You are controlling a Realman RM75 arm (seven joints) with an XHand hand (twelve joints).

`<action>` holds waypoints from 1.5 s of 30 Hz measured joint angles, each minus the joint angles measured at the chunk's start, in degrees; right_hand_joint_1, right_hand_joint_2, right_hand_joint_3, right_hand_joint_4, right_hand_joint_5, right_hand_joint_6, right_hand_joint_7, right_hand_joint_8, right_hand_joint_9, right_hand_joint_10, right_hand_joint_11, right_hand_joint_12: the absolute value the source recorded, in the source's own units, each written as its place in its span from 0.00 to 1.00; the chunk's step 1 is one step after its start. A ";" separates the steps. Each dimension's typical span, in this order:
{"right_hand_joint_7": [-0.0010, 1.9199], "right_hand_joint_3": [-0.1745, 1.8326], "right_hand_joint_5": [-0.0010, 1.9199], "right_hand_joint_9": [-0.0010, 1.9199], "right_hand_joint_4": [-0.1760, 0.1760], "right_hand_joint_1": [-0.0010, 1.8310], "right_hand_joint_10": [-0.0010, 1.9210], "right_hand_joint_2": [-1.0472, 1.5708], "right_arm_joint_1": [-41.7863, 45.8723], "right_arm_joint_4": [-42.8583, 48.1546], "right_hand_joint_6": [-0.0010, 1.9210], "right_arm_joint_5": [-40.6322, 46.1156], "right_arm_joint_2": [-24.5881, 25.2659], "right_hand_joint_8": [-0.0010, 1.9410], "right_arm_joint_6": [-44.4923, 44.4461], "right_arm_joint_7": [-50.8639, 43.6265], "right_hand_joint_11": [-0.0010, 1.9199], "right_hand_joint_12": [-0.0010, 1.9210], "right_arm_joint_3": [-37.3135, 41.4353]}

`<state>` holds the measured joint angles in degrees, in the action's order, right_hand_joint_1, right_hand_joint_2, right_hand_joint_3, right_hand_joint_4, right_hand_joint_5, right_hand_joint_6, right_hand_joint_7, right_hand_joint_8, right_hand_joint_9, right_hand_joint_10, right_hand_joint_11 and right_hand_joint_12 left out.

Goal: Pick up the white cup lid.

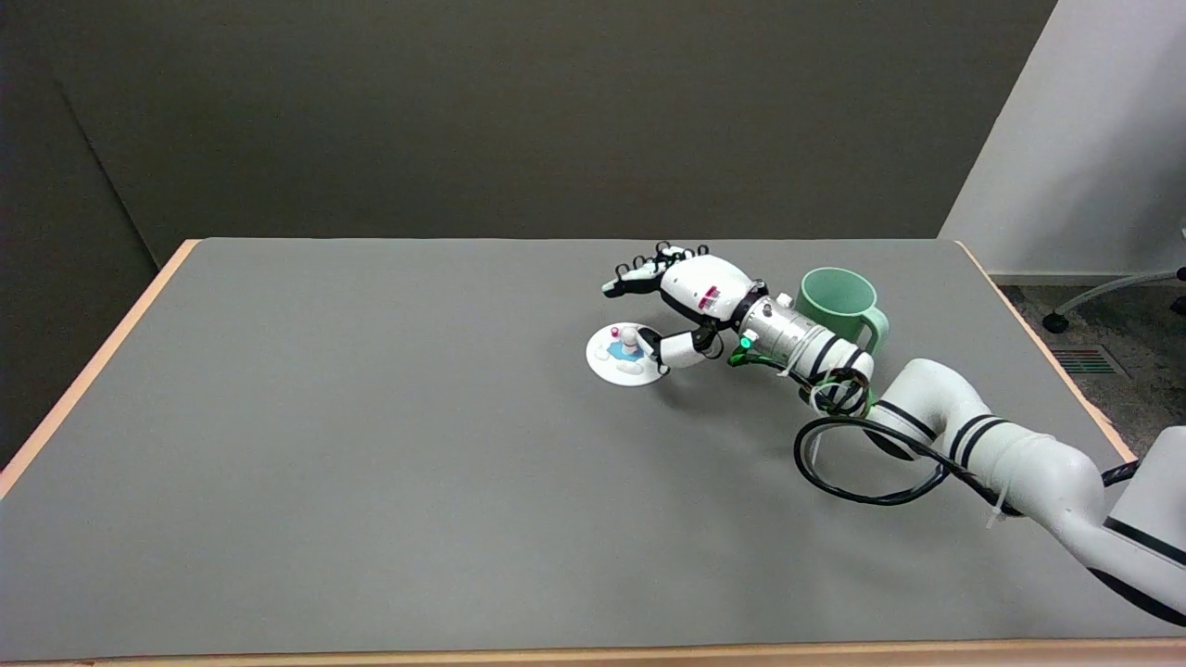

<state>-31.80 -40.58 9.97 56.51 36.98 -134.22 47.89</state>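
The right hand (687, 301) hovers low over the table, fingers spread apart and holding nothing, its thumb by the edge of the one white lid (624, 355); the lid lies flat on the grey table (371, 445); one green mug (839, 304) stands behind the wrist; dark wall (519, 111) beyond.

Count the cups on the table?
1: a green mug at the far right of the table, behind the right arm's wrist. The white cup lid lies apart, left of it. Nothing seems hidden.
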 measured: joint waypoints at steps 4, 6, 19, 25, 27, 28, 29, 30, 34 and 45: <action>0.28 0.53 0.25 0.30 0.66 0.40 0.10 0.73 0.07 0.60 0.10 -0.06 0.32 0.09 -0.06 -0.02 0.09 0.44 -0.04; 0.28 0.53 0.25 0.30 0.66 0.40 0.10 0.73 0.12 0.84 0.10 -0.09 0.48 0.09 -0.20 -0.03 0.09 0.44 -0.05; 0.29 0.52 0.26 0.31 0.66 0.40 0.10 0.73 0.49 1.70 0.10 -0.14 1.31 0.09 -0.33 -0.08 0.09 0.44 -0.28; 0.29 0.52 0.26 0.31 0.67 0.40 0.10 0.73 0.65 1.92 0.10 -0.14 1.57 0.09 -0.45 -0.09 0.09 0.44 -0.38; 0.29 0.52 0.26 0.31 0.67 0.40 0.10 0.73 0.67 1.96 0.10 -0.14 1.64 0.09 -0.49 -0.10 0.09 0.44 -0.40; 0.29 0.52 0.26 0.31 0.67 0.40 0.10 0.73 0.68 1.98 0.10 -0.14 1.66 0.09 -0.54 -0.10 0.09 0.44 -0.41; 0.29 0.51 0.26 0.31 0.67 0.40 0.10 0.73 0.70 2.01 0.10 -0.14 1.69 0.09 -0.63 -0.10 0.09 0.44 -0.42; 0.30 0.51 0.26 0.31 0.67 0.40 0.10 0.73 0.73 2.04 0.10 -0.14 1.72 0.09 -0.66 -0.10 0.09 0.44 -0.43; 0.31 0.50 0.27 0.31 0.68 0.40 0.10 0.74 0.85 2.11 0.10 -0.09 1.79 0.10 -0.72 -0.10 0.09 0.44 -0.45; 0.35 0.46 0.30 0.33 0.73 0.41 0.11 0.75 1.09 2.25 0.10 0.28 1.91 0.11 -0.91 -0.10 0.10 0.43 -0.49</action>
<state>-30.71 -38.33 10.25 58.42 36.07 -134.32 47.40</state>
